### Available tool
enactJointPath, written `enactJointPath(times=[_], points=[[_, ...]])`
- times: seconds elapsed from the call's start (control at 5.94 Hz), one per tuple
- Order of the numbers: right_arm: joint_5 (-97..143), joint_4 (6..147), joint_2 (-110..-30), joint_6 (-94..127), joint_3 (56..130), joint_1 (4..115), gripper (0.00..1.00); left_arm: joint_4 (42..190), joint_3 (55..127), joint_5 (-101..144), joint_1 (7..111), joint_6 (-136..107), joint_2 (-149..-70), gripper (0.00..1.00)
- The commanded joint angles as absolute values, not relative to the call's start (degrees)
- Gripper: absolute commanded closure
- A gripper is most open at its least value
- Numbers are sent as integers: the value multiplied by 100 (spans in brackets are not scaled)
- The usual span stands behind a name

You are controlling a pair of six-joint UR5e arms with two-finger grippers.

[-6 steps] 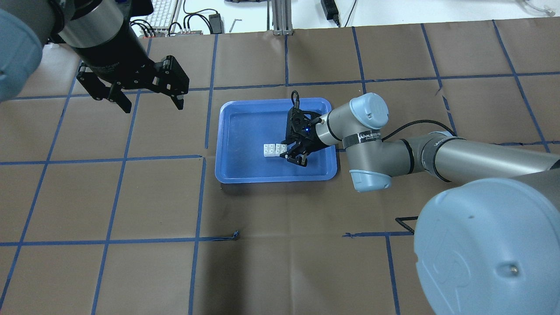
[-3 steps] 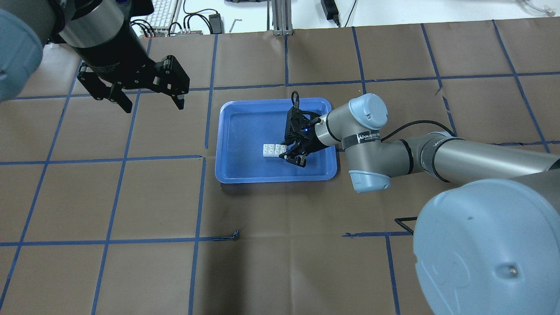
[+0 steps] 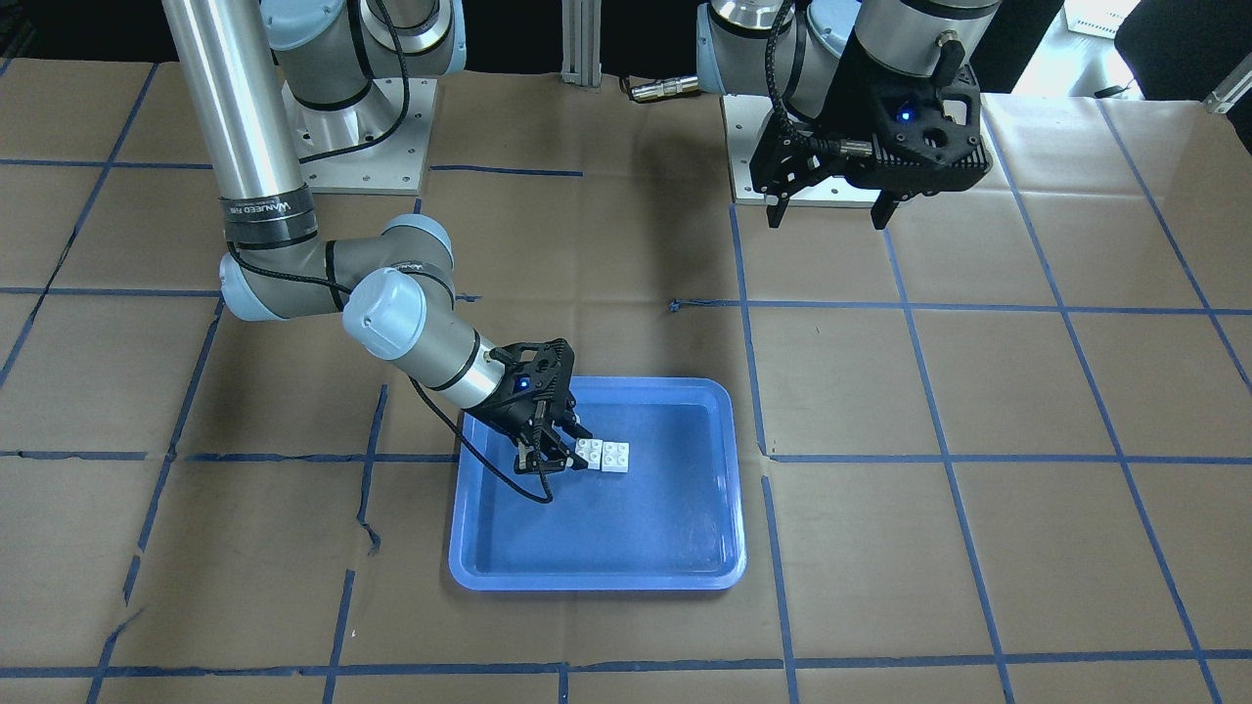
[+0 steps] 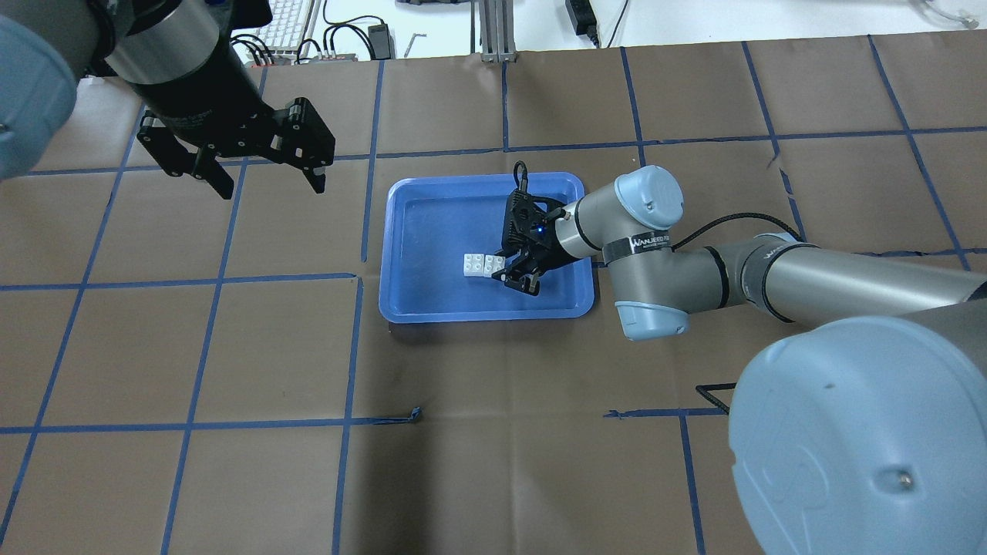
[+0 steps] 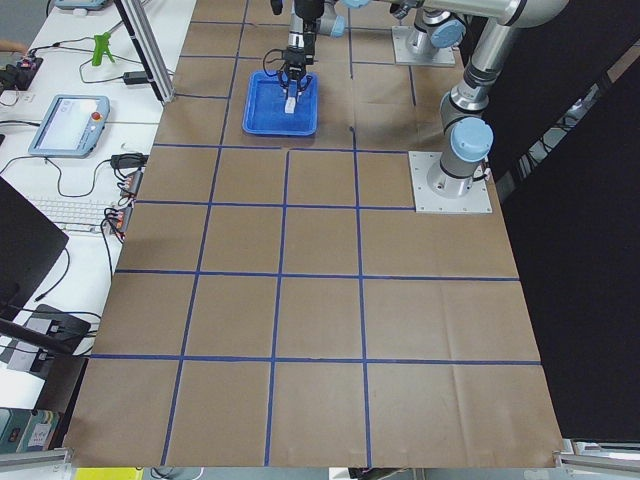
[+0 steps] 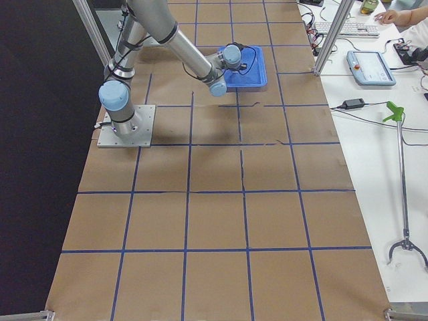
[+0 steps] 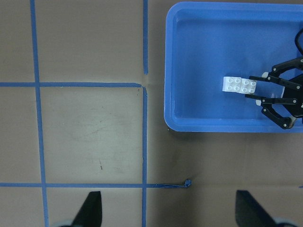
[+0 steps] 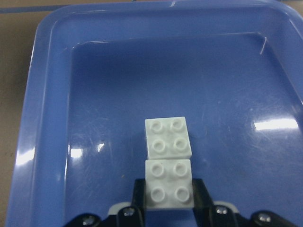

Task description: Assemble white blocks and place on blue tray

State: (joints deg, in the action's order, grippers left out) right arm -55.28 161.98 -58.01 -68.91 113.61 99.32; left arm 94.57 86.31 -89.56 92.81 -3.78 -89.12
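Two white blocks (image 4: 484,264) lie side by side, studs up, on the bottom of the blue tray (image 4: 439,227). They also show in the front view (image 3: 603,455) and the left wrist view (image 7: 239,85). My right gripper (image 4: 505,268) reaches low into the tray. In the right wrist view its fingers (image 8: 138,191) press both sides of the near block (image 8: 169,182), which touches the far block (image 8: 169,138). My left gripper (image 4: 270,186) is open and empty, high above the table to the tray's left.
The tray (image 3: 636,533) sits mid-table on brown paper with a blue tape grid. A loose curl of tape (image 4: 416,414) lies in front of the tray. Keyboards, cables and a tablet lie beyond the table's far edge (image 5: 75,120).
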Motion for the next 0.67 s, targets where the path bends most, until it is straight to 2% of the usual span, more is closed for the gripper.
enactJointPath(times=[0.0, 0.17, 0.5], points=[[-5528, 16198, -5792, -6882, 11364, 9932, 63, 9457, 8631, -8956, 9281, -378, -8912, 0], [-5528, 16198, -5792, -6882, 11364, 9932, 60, 9457, 8631, -8956, 9290, -378, -8912, 0], [-5528, 16198, -5792, -6891, 11364, 9932, 60, 9457, 8631, -8947, 9290, -378, -8921, 0]])
